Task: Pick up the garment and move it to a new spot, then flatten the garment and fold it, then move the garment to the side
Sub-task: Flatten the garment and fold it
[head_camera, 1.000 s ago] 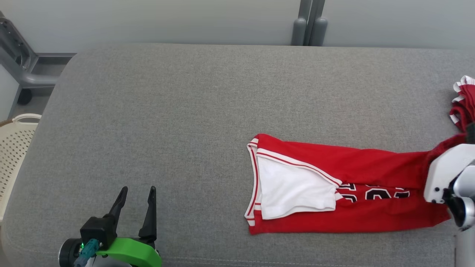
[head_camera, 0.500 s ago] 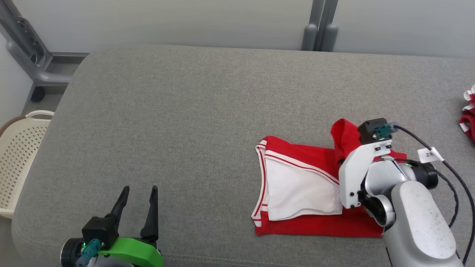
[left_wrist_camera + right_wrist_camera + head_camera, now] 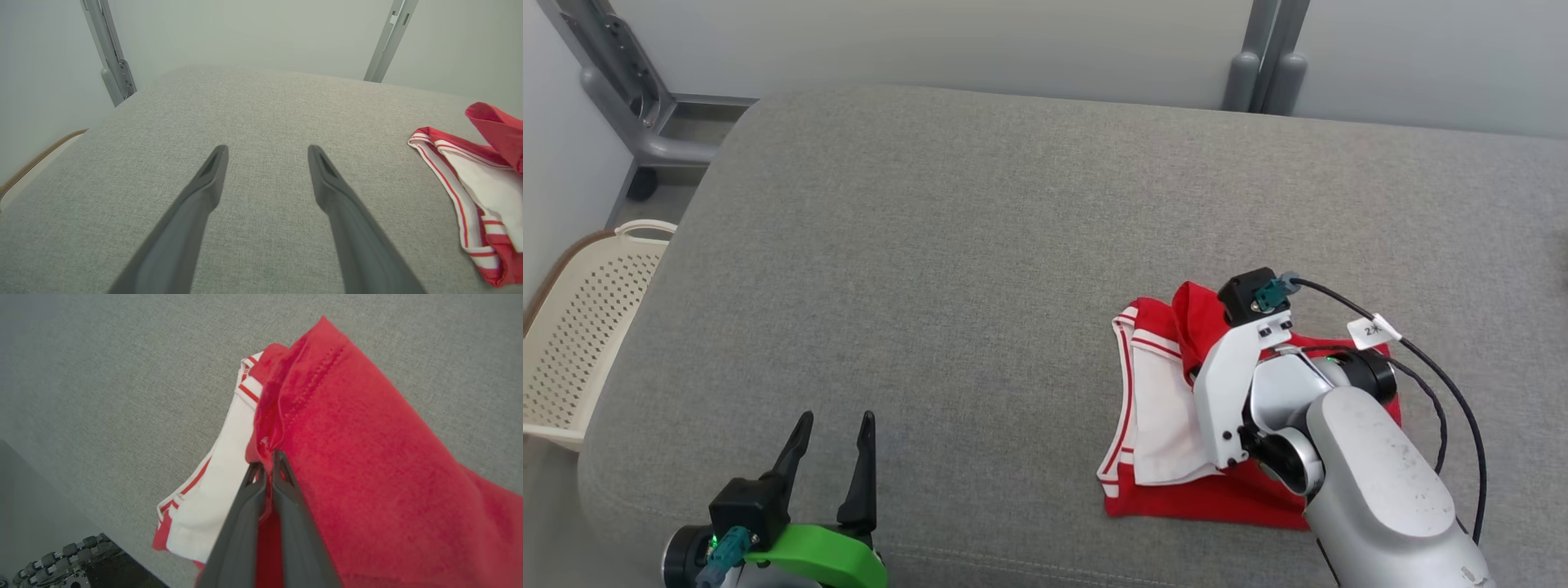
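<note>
Grey padded worktop. The red-and-white garment lies at the worktop's right front, part folded over. Cloth looks soft, light and floppy, so it will likely sag and slide; best taken at a hem or corner. Right tool is pinched tight on a lifted red fold. Left tool is spread wide and empty over the worktop's left front. Right wrist view shows the pinch, which the wrist hides in the head view.
</note>
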Controlling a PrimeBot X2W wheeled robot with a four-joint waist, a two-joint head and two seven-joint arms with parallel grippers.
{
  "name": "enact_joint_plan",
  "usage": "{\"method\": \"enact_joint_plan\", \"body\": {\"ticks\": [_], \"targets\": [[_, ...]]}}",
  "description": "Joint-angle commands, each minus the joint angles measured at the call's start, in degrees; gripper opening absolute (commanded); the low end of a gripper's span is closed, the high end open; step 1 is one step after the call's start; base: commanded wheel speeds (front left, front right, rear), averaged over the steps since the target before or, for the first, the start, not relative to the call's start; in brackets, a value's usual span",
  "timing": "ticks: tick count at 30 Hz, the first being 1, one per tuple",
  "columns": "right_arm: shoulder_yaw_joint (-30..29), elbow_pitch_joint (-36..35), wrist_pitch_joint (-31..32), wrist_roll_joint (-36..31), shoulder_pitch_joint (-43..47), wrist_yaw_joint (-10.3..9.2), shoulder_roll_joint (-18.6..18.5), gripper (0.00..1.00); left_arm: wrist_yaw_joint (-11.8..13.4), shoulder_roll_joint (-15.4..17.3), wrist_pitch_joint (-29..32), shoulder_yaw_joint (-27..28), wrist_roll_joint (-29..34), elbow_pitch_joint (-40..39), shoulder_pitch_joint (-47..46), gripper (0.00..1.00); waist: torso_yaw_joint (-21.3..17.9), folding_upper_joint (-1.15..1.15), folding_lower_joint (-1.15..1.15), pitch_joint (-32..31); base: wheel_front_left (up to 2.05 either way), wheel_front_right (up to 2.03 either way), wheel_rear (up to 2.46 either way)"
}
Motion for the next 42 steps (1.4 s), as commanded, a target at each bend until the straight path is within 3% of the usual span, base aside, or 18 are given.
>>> {"method": "enact_joint_plan", "body": {"ticks": [1, 12, 13, 21, 25, 36, 42], "targets": [[0.33, 0.43, -0.41, 0.64, -0.78, -0.08, -0.07, 0.00, -0.17, -0.12, -0.18, -0.09, -0.09, 0.13, -0.25, 1.00, 0.36, 0.00, 0.00, 0.11, 0.00, 0.00, 0.00], [4.39, 6.93, -1.96, 2.20, -3.47, -0.07, -0.06, 0.00, -0.20, -0.31, -0.18, -0.60, -0.32, 0.71, 0.28, 1.00, 2.39, 0.00, 0.00, -0.05, 0.00, 0.00, 0.00], [4.90, 7.52, -2.15, 2.98, -3.57, -0.07, -0.04, 1.00, -0.21, -0.22, -0.18, -0.49, -0.34, 0.76, 0.39, 1.00, 2.53, 0.00, 0.00, -0.08, 0.00, 0.00, 0.00], [7.45, 6.34, -3.20, 10.86, -4.04, -0.07, -0.10, 1.00, -0.18, 0.30, -0.18, -0.04, -0.58, 1.28, 1.12, 1.00, 1.76, 0.00, 0.00, -1.13, 0.00, 0.00, 0.00], [5.60, 4.46, -4.67, 12.15, -4.59, -0.07, -0.12, 1.00, -0.17, 0.60, -0.18, 0.18, -0.48, 1.19, 1.31, 1.00, 0.87, 0.00, 0.00, -1.97, 0.00, 0.00, 0.00], [-7.96, -3.73, -5.52, 4.40, -0.75, -0.06, -3.57, 1.00, -0.18, 0.86, -0.18, 0.93, -0.26, 0.44, 2.16, 1.00, -1.91, 0.00, 0.00, -2.94, 0.00, 0.00, 0.00], [-15.81, -8.53, -2.96, 0.77, 5.45, -0.06, -3.99, 1.00, -0.16, 0.59, -0.18, 1.02, 0.08, -0.13, 1.78, 1.00, -3.31, 0.00, 0.00, -2.40, 0.00, 0.00, 0.00]]}}
